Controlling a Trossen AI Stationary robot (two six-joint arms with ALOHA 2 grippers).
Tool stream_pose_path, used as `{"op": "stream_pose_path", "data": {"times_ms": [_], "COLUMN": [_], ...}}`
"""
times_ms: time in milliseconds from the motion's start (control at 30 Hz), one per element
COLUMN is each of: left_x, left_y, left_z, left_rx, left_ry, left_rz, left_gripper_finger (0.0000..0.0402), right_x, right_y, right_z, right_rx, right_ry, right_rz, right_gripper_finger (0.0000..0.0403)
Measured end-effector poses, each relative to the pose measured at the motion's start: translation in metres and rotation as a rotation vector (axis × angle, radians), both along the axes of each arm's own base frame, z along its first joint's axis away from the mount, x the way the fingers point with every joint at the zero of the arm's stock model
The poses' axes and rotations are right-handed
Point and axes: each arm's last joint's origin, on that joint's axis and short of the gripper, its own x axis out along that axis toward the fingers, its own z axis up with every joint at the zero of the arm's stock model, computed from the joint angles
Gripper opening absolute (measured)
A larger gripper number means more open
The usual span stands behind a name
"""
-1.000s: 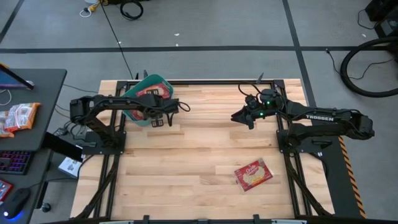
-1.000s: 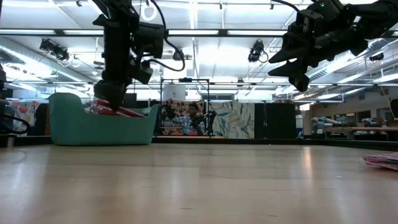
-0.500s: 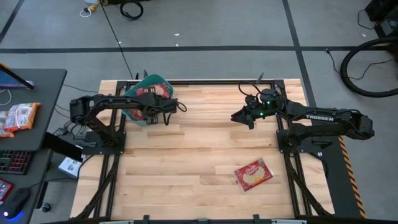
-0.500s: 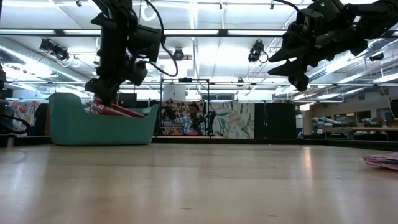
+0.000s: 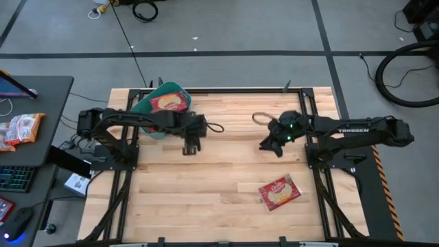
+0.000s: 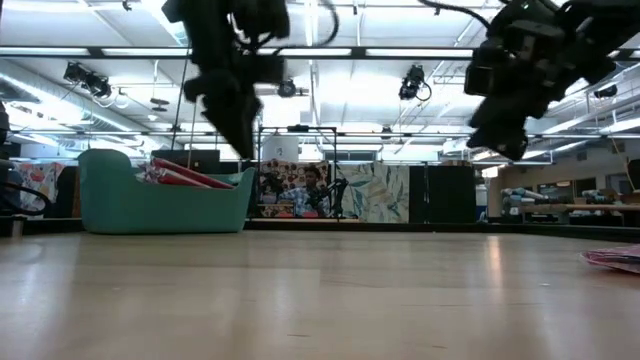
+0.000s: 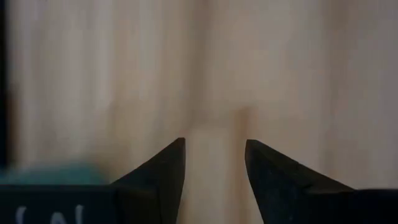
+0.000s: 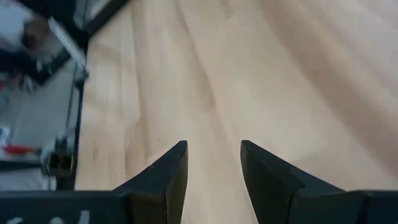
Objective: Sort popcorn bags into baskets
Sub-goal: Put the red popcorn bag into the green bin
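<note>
The teal basket [image 5: 161, 103] stands at the table's far left, with red popcorn bags [image 5: 168, 103] lying in it; in the low view the basket [image 6: 160, 200] shows packets [image 6: 190, 177] poking above its rim. One more popcorn bag [image 5: 279, 192], red with a cream centre, lies flat near the table's right near side, its edge [image 6: 612, 259] visible in the low view. My left gripper [image 5: 190, 145] hangs open over bare wood, right of the basket, holding nothing [image 7: 213, 162]. My right gripper [image 5: 269, 144] is open and empty above the table's right half [image 8: 212, 165].
A black metal frame [image 5: 302, 103] runs along the table's far and side edges. A desk with packets [image 5: 20, 129] and a keyboard stands left of the table. Bare wood lies between the two arms and across the near half.
My left gripper has risen out of the basket and swung toward the table's right and near edge, leaving the bags in the basket. My right gripper has moved toward the near edge, tipping downward.
</note>
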Motion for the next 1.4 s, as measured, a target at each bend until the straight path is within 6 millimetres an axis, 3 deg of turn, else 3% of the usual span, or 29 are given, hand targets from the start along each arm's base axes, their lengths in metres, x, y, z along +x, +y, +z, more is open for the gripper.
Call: {"op": "stream_pose_path", "data": {"times_ms": [467,667,867,1033,1300,1400], "left_x": [0.026,0.031,0.04,0.055,0.068,0.071], "left_y": [-0.045,-0.053,-0.054,-0.062,-0.069,-0.072], "left_z": [0.013,0.018,0.019,0.006,-0.014,-0.017], "left_rx": [-0.043,-0.043,-0.041,-0.041,-0.01,-0.028], "left_ry": [-0.278,-0.357,-0.43,-0.472,-0.454,-0.464], "left_rz": [-0.148,-0.173,-0.174,-0.217,-0.283,-0.277], "left_gripper_finger": [0.0171,0.0171,0.0171,0.0171,0.0171,0.0171], "right_x": [-0.015,-0.021,-0.021,-0.022,-0.012,-0.011], "right_y": [0.084,0.11,0.132,0.144,0.167,0.173], "right_z": [-0.014,-0.02,-0.036,-0.05,-0.042,-0.049], "right_rx": [-0.042,-0.112,-0.107,-0.089,-0.198,-0.221], "right_ry": [0.224,0.245,0.329,0.441,0.552,0.586], "right_rz": [0.24,0.326,0.296,0.255,0.248,0.266], "right_gripper_finger": [0.0154,0.0153,0.0153,0.0153,0.0138,0.0127]}}
